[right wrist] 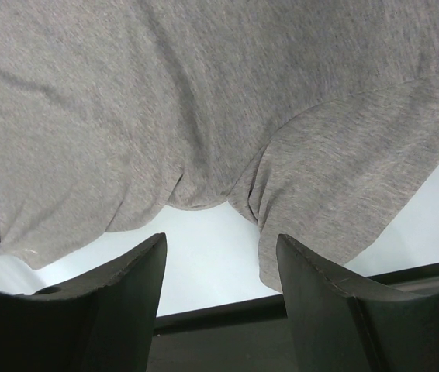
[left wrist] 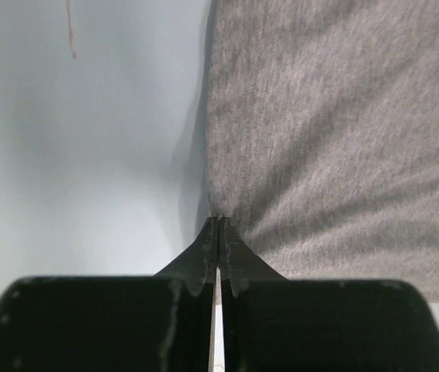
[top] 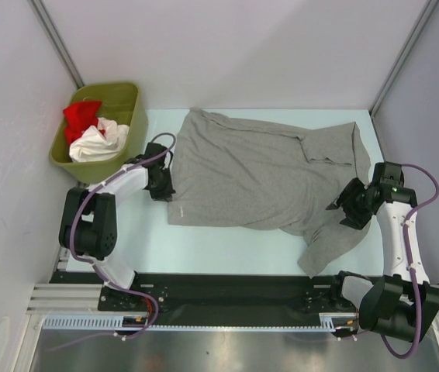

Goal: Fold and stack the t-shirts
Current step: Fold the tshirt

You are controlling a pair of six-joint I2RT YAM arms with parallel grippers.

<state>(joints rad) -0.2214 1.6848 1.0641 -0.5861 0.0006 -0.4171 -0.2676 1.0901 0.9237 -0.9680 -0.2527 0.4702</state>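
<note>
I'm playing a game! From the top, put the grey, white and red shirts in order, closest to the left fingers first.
1. grey shirt: pinched by the left fingers, at its left edge.
2. white shirt: in the green bin, nearer side.
3. red shirt: in the bin, far side, behind the white.

Ahead of the left gripper point(left wrist: 218, 226), the grey t-shirt point(left wrist: 336, 139) runs off the top and right picture edges, and the closed fingertips hide the hem pinched between them. Past the right gripper point(right wrist: 219, 242) it is cut off on three sides. Behind the left gripper, in the bin point(top: 134, 105), a red shirt point(top: 81, 116) and a white shirt point(top: 95, 144) are too crumpled to make out.
</note>
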